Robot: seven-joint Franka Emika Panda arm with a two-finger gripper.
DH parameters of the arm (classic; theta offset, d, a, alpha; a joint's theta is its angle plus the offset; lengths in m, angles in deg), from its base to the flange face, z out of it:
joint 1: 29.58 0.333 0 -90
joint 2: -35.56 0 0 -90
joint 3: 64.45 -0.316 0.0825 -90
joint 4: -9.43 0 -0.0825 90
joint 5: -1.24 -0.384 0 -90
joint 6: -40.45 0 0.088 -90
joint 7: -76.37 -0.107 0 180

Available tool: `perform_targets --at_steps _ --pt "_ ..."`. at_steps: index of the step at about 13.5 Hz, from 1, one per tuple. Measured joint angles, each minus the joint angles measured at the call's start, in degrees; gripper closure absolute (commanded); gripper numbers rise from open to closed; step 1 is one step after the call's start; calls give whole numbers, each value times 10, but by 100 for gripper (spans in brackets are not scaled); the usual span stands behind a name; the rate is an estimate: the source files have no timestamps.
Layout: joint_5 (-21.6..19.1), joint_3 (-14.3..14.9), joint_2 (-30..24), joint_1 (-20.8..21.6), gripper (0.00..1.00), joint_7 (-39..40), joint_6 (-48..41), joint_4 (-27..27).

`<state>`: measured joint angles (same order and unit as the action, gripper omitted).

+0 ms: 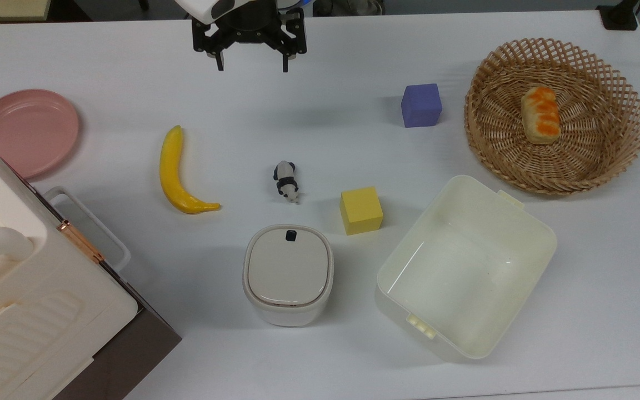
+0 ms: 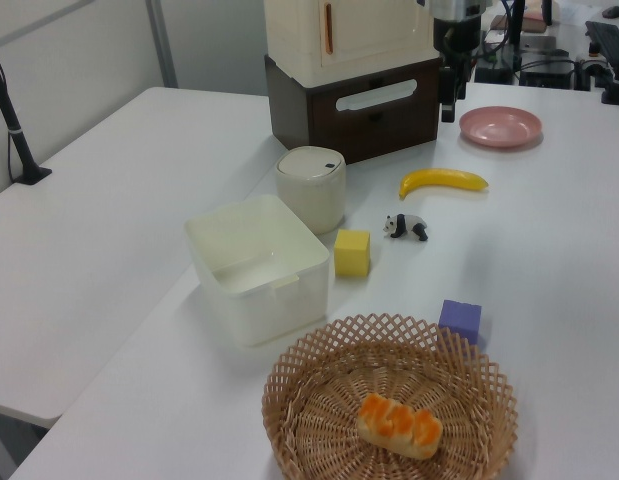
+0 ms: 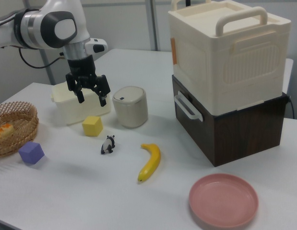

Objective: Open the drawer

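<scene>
Right view: gripper [image 3: 89, 95] hangs fingers spread, well off the drawer [image 3: 225, 122].
Handle [image 3: 187, 106] sits at three o'clock; a skewed approach may slip off it.

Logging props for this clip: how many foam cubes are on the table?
2. The yellow cube sits between the grey-lidded bin and the cream tub. The purple cube sits beside the wicker basket. Others could be hidden behind the large boxes.

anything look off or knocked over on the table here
Nothing is spilled or damaged. The panda figurine is standing on its feet. The drawer is shut, and the end effector hangs open, away from it.
</scene>
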<state>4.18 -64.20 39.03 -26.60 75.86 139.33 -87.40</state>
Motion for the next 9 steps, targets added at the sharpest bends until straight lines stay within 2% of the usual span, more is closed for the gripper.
perform_targets --at_steps 9 --pt "0 6 -4 -1 0 0 -8 3"
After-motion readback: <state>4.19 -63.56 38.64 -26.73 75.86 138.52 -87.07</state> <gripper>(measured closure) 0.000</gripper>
